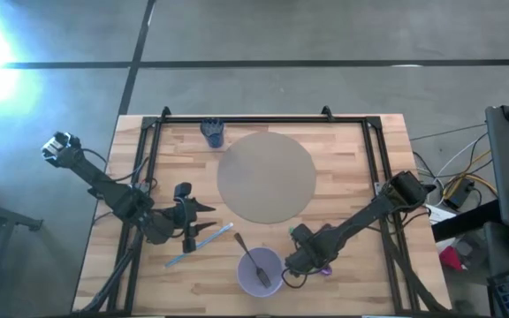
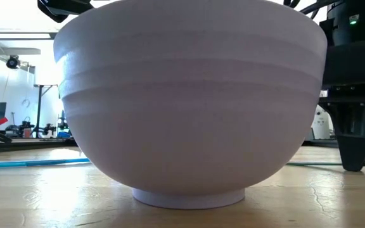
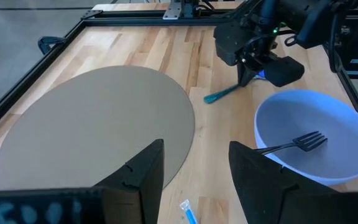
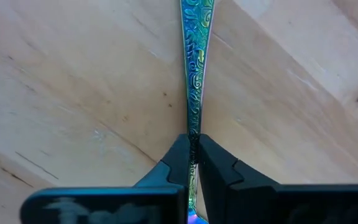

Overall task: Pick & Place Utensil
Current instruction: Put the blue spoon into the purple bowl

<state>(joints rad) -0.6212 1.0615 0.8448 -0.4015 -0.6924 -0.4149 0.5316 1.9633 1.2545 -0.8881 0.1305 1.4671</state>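
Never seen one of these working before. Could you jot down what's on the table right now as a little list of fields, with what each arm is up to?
table: wooden
mat: round, tan, mid-table
bowl: pale purple, near front edge
fork: dark, lying in the bowl
right gripper: down beside the bowl, shut on the patterned utensil handle
left gripper: open, above the table left of the mat
blue stick: on the table by the left gripper
blue cup: back edge

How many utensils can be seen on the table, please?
3: a dark fork lying in the lavender bowl; an iridescent patterned utensil pinched by the right gripper beside the bowl; a blue-handled utensil near the left gripper. Others may be hidden.
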